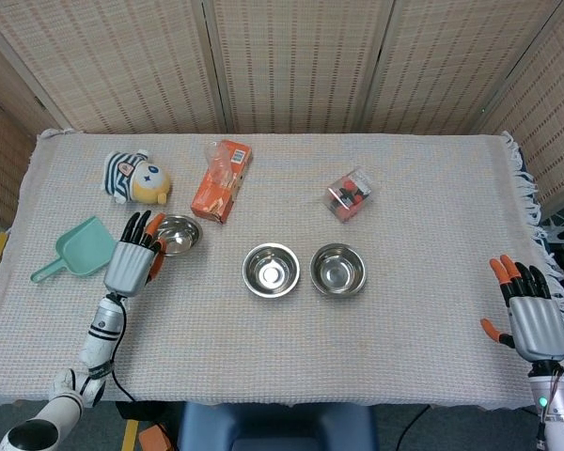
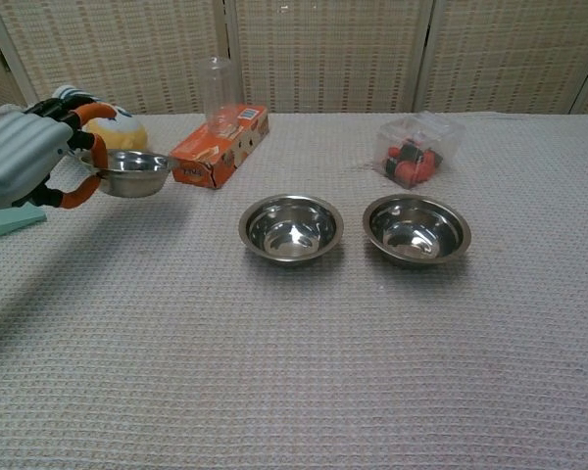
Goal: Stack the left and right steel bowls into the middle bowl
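Observation:
My left hand [image 1: 133,262] [image 2: 24,157] grips the rim of the left steel bowl [image 1: 177,234] [image 2: 135,173] and holds it lifted above the cloth, left of the other two. The middle steel bowl [image 1: 271,270] [image 2: 291,227] and the right steel bowl [image 1: 337,270] [image 2: 416,229] sit side by side on the table, both empty. My right hand [image 1: 531,315] hangs at the table's right edge with fingers spread, holding nothing; the chest view does not show it.
A green scoop [image 1: 76,249] [image 2: 2,221] lies left of my left hand. A striped plush toy [image 1: 135,178], an orange box [image 1: 221,180] [image 2: 219,147] with a clear bottle and a clear box of small items [image 1: 350,194] [image 2: 417,149] stand further back.

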You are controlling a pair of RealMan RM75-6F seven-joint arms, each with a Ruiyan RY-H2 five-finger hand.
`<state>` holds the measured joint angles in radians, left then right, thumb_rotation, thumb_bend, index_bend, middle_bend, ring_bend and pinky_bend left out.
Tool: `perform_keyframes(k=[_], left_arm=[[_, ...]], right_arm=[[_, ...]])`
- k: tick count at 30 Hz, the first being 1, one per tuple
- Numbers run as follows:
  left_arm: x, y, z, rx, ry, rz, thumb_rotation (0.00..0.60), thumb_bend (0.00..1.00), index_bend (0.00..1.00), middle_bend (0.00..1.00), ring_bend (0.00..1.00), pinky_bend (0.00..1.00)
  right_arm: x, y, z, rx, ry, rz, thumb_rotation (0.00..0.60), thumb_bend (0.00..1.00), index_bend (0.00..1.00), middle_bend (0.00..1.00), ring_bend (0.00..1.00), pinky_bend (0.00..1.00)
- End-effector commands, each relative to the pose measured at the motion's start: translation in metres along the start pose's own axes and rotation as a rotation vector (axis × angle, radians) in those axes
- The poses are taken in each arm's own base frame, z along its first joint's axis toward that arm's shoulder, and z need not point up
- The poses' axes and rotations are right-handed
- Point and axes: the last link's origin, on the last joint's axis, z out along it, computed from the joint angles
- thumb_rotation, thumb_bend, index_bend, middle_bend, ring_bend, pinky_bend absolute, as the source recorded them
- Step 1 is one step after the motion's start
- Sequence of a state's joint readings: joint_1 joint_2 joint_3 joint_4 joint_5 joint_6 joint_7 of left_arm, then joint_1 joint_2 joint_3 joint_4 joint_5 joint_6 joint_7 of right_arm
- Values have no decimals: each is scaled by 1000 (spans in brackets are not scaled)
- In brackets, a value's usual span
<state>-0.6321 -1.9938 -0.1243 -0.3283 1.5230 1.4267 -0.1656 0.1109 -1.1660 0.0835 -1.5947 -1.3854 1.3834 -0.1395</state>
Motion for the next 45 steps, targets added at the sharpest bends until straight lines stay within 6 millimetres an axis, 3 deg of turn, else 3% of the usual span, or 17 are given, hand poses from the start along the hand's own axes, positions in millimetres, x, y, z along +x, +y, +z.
perform_keyframes(k=[1,12,16,22,25,27,28,31,33,41,45], left_arm=[[4,14,10,-23,38,-30,600,481,723,67,19,99],[8,102,23,-186,84,-169,600,480,705,57,0,100],[5,124,22,-243,65,-165,600,480,701,57,0,99],[-1,143,21,-280,29,-151,600,481,686,55,0,100],[-3,150,20,-299,20,-136,600,481,678,54,0,99],[-5,152,19,-305,5,-118,600,480,609,41,0,99],[-8,153,18,-307,-12,-103,600,480,546,30,0,99],[-13,152,19,-295,-65,-80,600,480,123,0,0,95],[-12,151,19,-291,-81,-78,600,477,3,0,0,92],[-4,148,16,-299,-153,-117,600,453,0,0,0,92],[17,128,4,-306,-262,-169,600,435,0,0,0,92]], right_arm=[[1,0,0,-1,0,2,600,104,0,0,0,0],[13,7,-4,-27,36,19,600,104,0,0,0,0],[15,8,-6,-29,37,25,600,104,0,0,0,0],[19,10,-8,-31,48,35,600,104,0,0,0,0],[20,10,-8,-32,50,39,600,104,0,0,0,0],[20,10,-8,-31,51,40,600,104,0,0,0,0],[20,10,-8,-31,51,40,600,105,0,0,0,0],[20,10,-9,-30,50,41,600,104,0,0,0,0],[21,10,-9,-29,52,41,600,104,0,0,0,0],[20,9,-9,-26,50,38,600,104,0,0,0,0],[13,6,-6,-17,30,18,600,104,0,0,0,0]])
